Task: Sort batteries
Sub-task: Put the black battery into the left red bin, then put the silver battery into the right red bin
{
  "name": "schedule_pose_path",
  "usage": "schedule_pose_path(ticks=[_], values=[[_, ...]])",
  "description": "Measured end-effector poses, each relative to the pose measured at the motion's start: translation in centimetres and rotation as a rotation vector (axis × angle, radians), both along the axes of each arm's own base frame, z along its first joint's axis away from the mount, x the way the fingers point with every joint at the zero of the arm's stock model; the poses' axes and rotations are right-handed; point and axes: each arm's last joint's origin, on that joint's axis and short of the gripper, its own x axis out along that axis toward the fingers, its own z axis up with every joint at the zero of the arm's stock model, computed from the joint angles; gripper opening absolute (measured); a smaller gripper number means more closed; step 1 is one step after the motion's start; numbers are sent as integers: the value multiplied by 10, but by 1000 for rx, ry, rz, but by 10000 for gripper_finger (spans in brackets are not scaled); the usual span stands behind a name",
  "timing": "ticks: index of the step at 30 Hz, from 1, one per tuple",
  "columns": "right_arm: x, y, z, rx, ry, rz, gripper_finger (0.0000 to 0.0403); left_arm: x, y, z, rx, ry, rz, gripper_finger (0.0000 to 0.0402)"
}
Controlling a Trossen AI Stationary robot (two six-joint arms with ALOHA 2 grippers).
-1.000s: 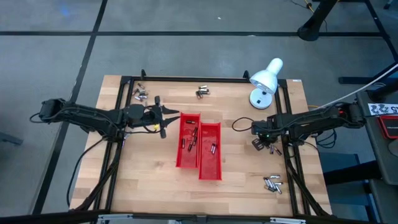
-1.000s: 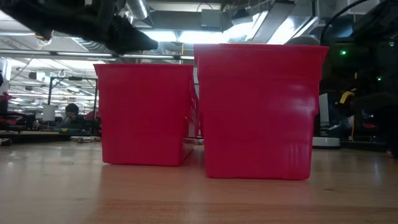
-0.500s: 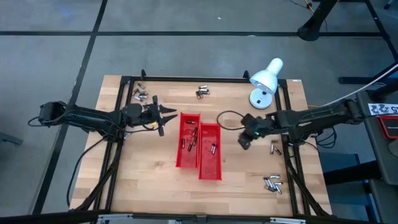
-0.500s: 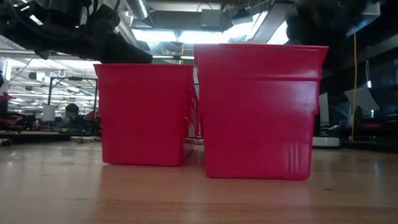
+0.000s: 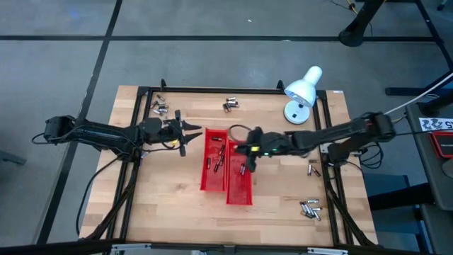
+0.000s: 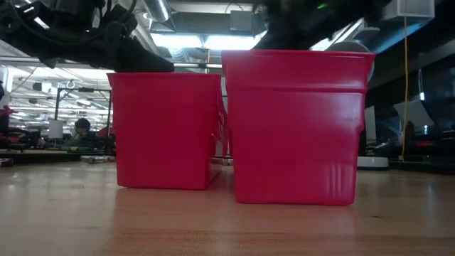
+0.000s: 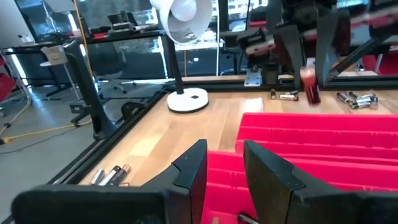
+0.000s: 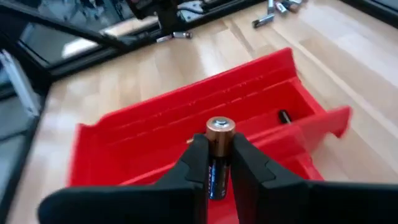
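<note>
Wooden table (image 5: pixel 170 205) carries two red trays side by side at its middle, a white lamp (image 5: pixel 301 91) at far right, and loose batteries in small groups: far left (image 5: pixel 160 108), far middle (image 5: pixel 230 105), and near right (image 5: pixel 309 209). Several more lie inside the left tray (image 5: pixel 214 159) and right tray (image 5: pixel 239 173).

Right gripper (image 8: pixel 216 163) hangs over the right tray, clenched on one battery (image 8: pixel 219 146) held upright between its fingers, copper cap showing. Left gripper (image 7: pixel 222 165) waits just left of the left tray, fingers slightly parted, holding nothing.

Each battery looks small, rigid and dense, with a smooth round skin likely to roll or slip. Pinching across the middle of the barrel, as here, seems safest.
</note>
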Motion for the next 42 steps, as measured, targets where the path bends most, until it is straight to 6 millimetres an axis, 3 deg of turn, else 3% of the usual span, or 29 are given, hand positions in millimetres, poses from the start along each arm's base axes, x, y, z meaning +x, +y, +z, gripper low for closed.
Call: schedule_pose_path(ticks=[8, 15, 20, 33, 38, 42], values=[[68, 0, -7, -141, 43, 96, 35, -1, 4, -3, -13, 24, 24, 95], [98, -2, -25, -171, 195, 110, 44, -2, 6, -5, -14, 46, 35, 95], [101, -2, -33, -172, 223, 111, 62, -2, 7, -5, -7, 49, 39, 95], [98, -1, -28, -176, 232, 122, 151, -2, 8, -6, -7, 60, 45, 95], [79, -4, 12, -207, 269, 108, 161, -2, 8, -6, -8, 66, 45, 95], [45, -4, 51, -213, 401, 66, 162, -2, 8, -6, -8, 66, 45, 95]])
